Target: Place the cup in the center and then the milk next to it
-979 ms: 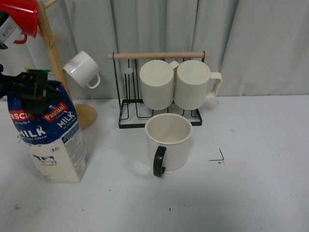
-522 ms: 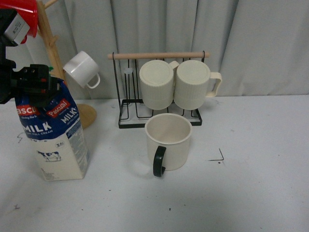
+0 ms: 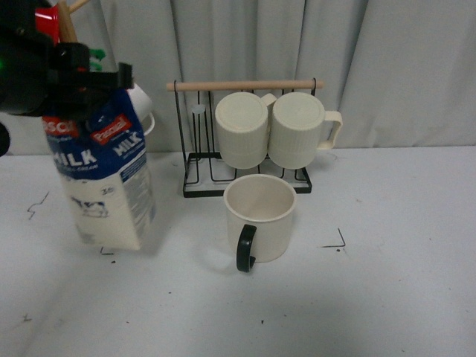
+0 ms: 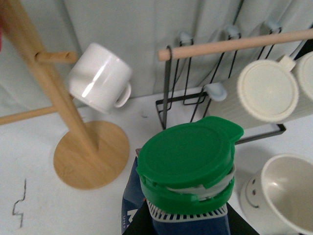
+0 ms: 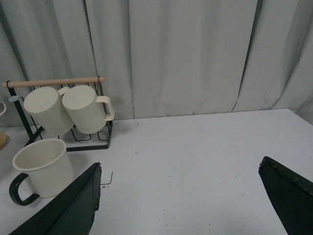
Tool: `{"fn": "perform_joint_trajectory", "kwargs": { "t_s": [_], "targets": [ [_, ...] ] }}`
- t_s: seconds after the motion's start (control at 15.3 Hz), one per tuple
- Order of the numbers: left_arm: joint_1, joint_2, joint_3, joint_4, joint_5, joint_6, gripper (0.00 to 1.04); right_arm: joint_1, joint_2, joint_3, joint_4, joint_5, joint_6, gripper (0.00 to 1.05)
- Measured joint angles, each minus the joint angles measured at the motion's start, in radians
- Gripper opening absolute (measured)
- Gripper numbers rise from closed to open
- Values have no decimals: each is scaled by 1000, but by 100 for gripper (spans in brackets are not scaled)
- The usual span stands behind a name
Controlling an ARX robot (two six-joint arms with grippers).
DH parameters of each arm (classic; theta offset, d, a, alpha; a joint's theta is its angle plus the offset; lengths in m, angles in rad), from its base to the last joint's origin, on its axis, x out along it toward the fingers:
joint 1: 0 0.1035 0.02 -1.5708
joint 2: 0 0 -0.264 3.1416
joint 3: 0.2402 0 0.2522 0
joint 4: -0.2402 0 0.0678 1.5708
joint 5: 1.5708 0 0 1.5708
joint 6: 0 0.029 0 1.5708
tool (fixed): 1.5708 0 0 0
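The cup, cream with a black handle turned to the front, stands upright on the white table just in front of the rack. It also shows in the left wrist view and in the right wrist view. My left gripper is shut on the top of the milk, a blue-and-white carton held slightly tilted just above the table, left of the cup with a gap between them. Its green cap shows in the lower middle of the left wrist view. My right gripper is open and empty over bare table to the right of the cup.
A black wire rack with a wooden rod holds two ribbed cream mugs behind the cup. A wooden mug tree with a small white cup stands at the back left. A black corner mark lies right of the cup.
My left gripper has lifted the milk off the table and carried it up and to the right, towards the cup. The cup has not moved.
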Motion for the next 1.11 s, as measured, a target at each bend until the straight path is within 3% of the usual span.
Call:
{"fn": "perform_joint_trajectory", "kwargs": {
  "t_s": [0.26,1.11],
  "targets": [
    [-94,56,16,55,-58,-42,7,0,0,0,0,0,0,98],
    [-167,163,-7,194,-95,-103,7,0,0,0,0,0,0,98]
  ]
}}
